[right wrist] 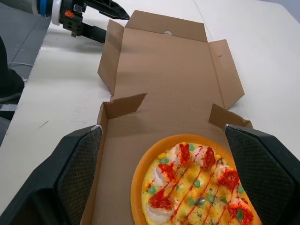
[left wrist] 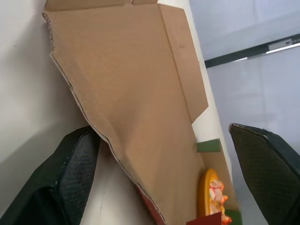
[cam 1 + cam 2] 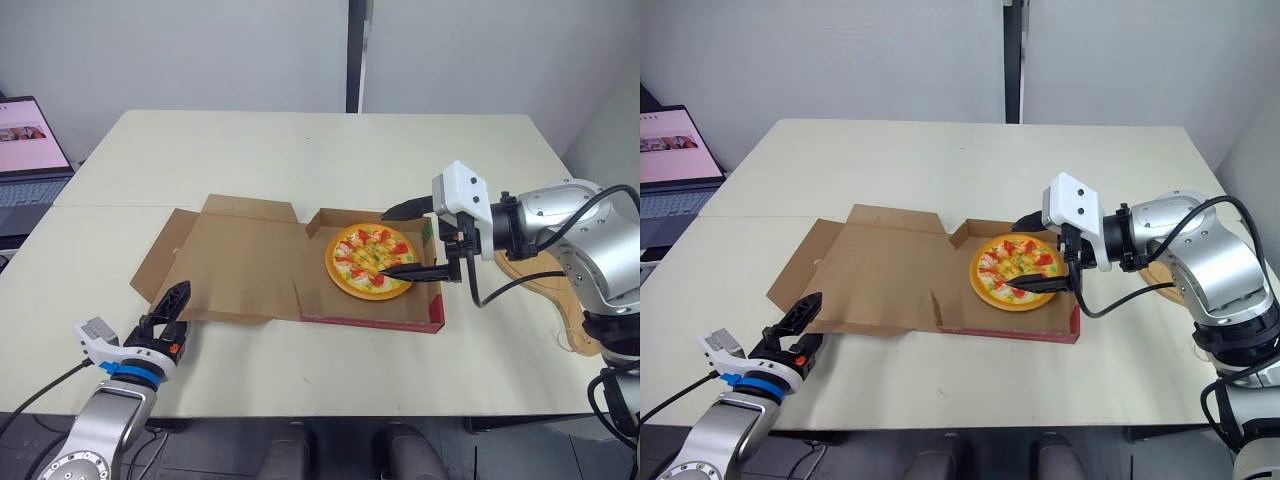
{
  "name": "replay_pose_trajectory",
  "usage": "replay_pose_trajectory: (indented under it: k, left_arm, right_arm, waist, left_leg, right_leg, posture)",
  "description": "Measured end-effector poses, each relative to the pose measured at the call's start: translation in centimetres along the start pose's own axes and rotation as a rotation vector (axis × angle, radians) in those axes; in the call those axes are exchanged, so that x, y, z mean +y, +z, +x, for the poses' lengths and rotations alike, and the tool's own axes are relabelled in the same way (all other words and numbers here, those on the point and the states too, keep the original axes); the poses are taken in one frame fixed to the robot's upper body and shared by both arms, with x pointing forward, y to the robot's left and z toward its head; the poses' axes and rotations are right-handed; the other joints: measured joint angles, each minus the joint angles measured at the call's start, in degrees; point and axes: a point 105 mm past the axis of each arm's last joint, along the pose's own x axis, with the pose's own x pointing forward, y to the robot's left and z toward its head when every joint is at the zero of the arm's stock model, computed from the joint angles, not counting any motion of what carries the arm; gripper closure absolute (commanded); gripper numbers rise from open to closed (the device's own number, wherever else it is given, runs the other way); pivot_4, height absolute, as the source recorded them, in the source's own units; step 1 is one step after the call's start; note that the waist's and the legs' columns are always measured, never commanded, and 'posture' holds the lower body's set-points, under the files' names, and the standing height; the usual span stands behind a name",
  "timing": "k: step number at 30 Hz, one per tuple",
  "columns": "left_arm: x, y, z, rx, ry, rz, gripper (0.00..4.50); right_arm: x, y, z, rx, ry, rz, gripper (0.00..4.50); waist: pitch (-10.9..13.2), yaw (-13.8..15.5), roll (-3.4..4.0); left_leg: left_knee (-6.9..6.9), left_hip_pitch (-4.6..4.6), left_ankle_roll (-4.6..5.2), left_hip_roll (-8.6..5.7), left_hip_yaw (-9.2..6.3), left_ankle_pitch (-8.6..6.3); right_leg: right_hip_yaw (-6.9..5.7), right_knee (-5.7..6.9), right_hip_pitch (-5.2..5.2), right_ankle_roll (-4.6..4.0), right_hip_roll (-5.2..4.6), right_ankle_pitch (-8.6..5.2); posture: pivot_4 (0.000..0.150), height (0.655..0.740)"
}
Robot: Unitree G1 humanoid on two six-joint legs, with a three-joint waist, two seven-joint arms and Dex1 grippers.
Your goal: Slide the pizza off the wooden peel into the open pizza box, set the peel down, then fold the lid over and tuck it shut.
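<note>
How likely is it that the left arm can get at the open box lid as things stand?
Probably yes: the left gripper, open, sits right by the near edge of the lid with nothing between them. The right gripper is over the pizza, away from the lid.

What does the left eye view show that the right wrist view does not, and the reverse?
Left eye view alone: the laptop and the wooden peel, lying on the table by the right arm. Right wrist view alone: the textured pads of the open right gripper, close up. Both: the pizza inside the open pizza box, lid flat, and the left gripper near the lid.
</note>
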Motion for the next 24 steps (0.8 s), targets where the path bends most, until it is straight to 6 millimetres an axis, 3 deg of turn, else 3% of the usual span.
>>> replay_pose_trajectory:
  k: [2, 5, 17, 18, 24]
  left_arm:
    - [0.07, -0.21, 0.01, -0.001, 0.001, -0.009, 0.00]
    - [-0.29, -0.14, -0.17, -0.015, -0.008, -0.006, 0.56]
    - [-0.14, 0.24, -0.21, -0.059, 0.011, -0.013, 4.29]
    - [-0.19, 0.28, -0.16, -0.062, 0.010, -0.013, 4.47]
    - [-0.32, 0.44, -0.11, -0.062, 0.007, 0.009, 4.47]
  right_arm:
    - [0.00, -0.01, 0.00, 0.000, 0.000, 0.001, 0.03]
    - [0.00, -0.02, 0.00, 0.001, 0.000, 0.002, 0.00]
    - [-0.05, -0.11, -0.02, 0.004, -0.002, 0.008, 0.00]
    - [-0.06, -0.12, -0.02, 0.004, -0.002, 0.009, 0.00]
    - [-0.10, -0.25, -0.06, 0.011, -0.006, 0.020, 0.00]
  waist:
    - [0.0, 0.0, 0.00]
    - [0.0, 0.0, 0.00]
    - [0.0, 0.0, -0.01]
    - [0.0, 0.0, -0.01]
    - [0.0, 0.0, -0.01]
  left_leg:
    - [0.00, 0.00, 0.00, 0.00, -0.01, 0.00]
    - [0.00, 0.00, 0.00, 0.00, 0.00, 0.00]
    - [0.00, -0.01, 0.00, 0.00, -0.01, 0.00]
    - [0.00, -0.01, 0.00, 0.00, -0.01, 0.00]
    - [0.00, -0.01, 0.00, 0.00, -0.01, 0.00]
  right_leg:
    - [-0.01, 0.00, 0.00, 0.00, 0.00, 0.00]
    - [0.00, 0.00, 0.00, 0.00, 0.00, 0.00]
    - [-0.01, -0.01, 0.00, 0.00, 0.00, 0.00]
    - [-0.01, -0.01, 0.01, 0.00, 0.00, 0.00]
    - [-0.01, -0.02, 0.00, 0.00, 0.00, 0.00]
  posture:
    - [0.150, 0.7400]
    - [0.150, 0.7400]
    - [0.150, 0.7400]
    - [0.150, 0.7400]
    - [0.150, 0.7400]
